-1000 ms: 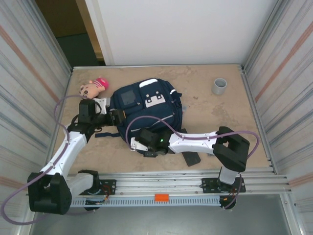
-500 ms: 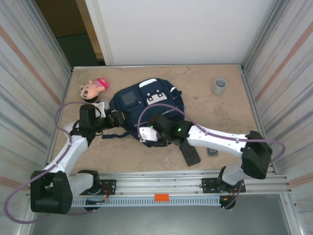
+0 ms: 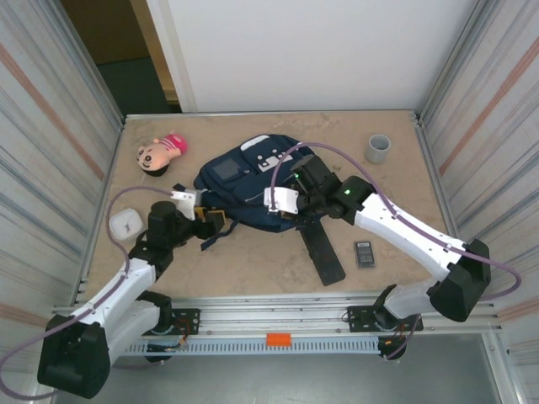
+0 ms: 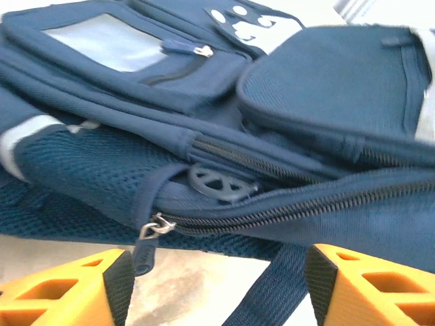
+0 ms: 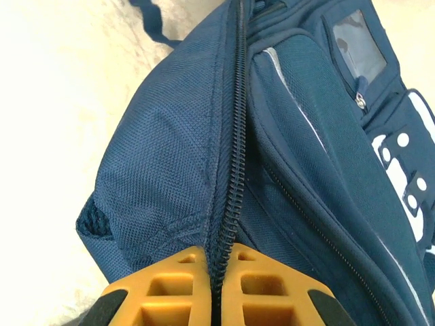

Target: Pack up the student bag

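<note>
At the far left of the pale stone-patterned table [image 3: 253,265], a small white rounded-square object [image 3: 124,224] lies just beside the left arm. Beyond it, near the back left corner, lies a plush doll head with a pink cap [image 3: 158,153].

The left gripper [image 3: 216,220] sits low at the near left edge of the large navy blue fabric backpack [image 3: 244,181]. From its wrist camera the left gripper [image 4: 217,292] has its orange fingers [image 4: 68,288] spread wide with nothing between them. The backpack [image 4: 224,122] lies just ahead of them, showing a metal zip pull [image 4: 153,227] and a round navy rubber tag [image 4: 221,183] on its side seam.

The backpack lies at the middle of the table, towards the back, its front pocket with a clear window and white patches facing up.

The right gripper [image 3: 285,215] is raised above the table, holding up the backpack's near right edge. Seen from its wrist, the right gripper [image 5: 216,285] has its orange pads [image 5: 170,292] pressed together, pinching the long zip line [image 5: 234,170] of the backpack [image 5: 170,156], which runs straight into the seam between them. A thin white stripe [image 5: 292,95] crosses the pocket to the right of the zip.

To the right, a broad flat black object lies on the table from the backpack's edge towards the near edge. A small dark rectangular device [image 3: 364,253] lies just beside it, and a short grey cup [image 3: 378,149] stands upright near the back right corner
</note>
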